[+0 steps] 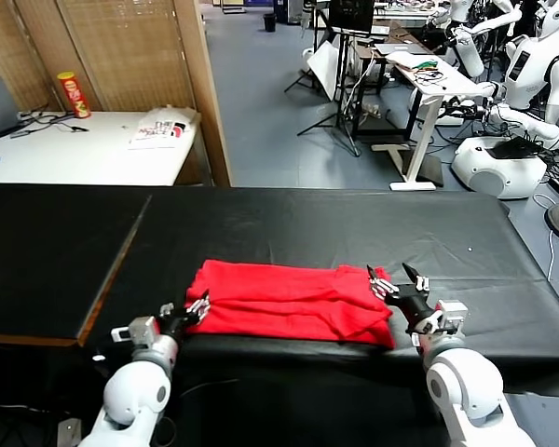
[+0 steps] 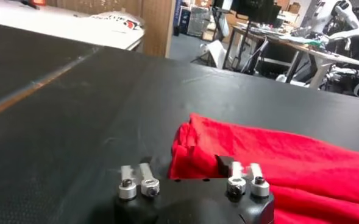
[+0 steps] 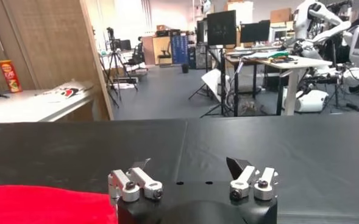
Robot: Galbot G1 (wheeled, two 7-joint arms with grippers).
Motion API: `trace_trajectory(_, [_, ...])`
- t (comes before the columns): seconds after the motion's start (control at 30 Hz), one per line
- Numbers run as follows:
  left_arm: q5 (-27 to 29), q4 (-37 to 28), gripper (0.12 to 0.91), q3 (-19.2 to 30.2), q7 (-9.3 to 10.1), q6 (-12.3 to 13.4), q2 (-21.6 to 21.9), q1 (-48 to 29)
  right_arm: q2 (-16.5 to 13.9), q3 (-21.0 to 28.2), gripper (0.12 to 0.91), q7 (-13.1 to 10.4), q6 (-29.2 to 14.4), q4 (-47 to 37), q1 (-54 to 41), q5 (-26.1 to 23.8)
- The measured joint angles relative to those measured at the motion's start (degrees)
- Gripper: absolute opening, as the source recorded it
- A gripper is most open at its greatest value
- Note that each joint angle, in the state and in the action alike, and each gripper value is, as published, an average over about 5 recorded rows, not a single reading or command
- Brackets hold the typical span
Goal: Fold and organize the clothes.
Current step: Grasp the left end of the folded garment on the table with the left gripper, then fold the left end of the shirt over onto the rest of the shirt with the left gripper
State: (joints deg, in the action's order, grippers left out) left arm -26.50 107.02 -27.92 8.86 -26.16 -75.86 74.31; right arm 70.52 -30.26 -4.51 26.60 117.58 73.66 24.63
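A black table (image 1: pixel 289 219) carries the work. Its top is a dark, matte sheet, with a lighter seam running diagonally across its left part. A red T-shirt (image 1: pixel 293 303) lies directly on it, near the front edge, bunched into a rough folded strip running left to right, its folds wrinkled and its left end rounded.

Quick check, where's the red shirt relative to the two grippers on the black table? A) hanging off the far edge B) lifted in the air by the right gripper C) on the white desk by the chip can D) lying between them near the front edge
D: the red shirt lies flat on the black table, with the left gripper at one end and the right gripper at the other.
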Motion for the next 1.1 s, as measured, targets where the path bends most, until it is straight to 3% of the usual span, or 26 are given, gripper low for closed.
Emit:
trace_trajectory(0.1, [1.2,-0.1,0.280,0.1,-0.39,0.2,0.1,0.0,0.2,0.1,0.798,0.3,-0.1,-0.2,-0.2,-0.7])
trace_trajectory(0.2, [2.8,0.1,0.171,0.2,-0.83,0.4,0.3,0.0,0.4,0.2,0.798,0.5,-0.2,-0.5,-0.4,-1.2])
trace_trajectory(0.37, [7.6,0.9,0.166,0.3,-1.42,1.4,1.1,0.1,0.7,0.2,0.798,0.5,-0.2,-0.4,-0.6,-1.3])
trace_trajectory(0.5, [14.8,0.5,0.162,-0.4,-2.08,4.1,3.1,0.1,0.8,0.2,0.798,0.4,0.0,0.0,-0.6,-1.3])
trace_trajectory(0.6, [18.8,-0.5,0.162,-1.9,-2.68,5.6,6.1,0.1,1.1,0.3,0.798,0.4,0.0,0.3,-0.5,-1.3])
trace_trajectory(0.73, [19.8,-1.4,0.162,-4.7,-3.05,6.1,11.6,0.3,1.7,0.7,0.798,0.3,0.0,0.4,-0.4,-1.5])
trace_trajectory(0.9, [19.7,-0.2,0.162,-6.0,-2.69,4.8,16.0,0.8,2.3,0.8,0.798,0.3,0.0,0.5,0.0,-2.4])
trace_trajectory(1.1, [12.5,6.6,0.162,-2.8,-1.16,0.7,14.6,1.5,2.9,0.1,0.798,0.3,-0.1,1.0,1.0,-3.3])
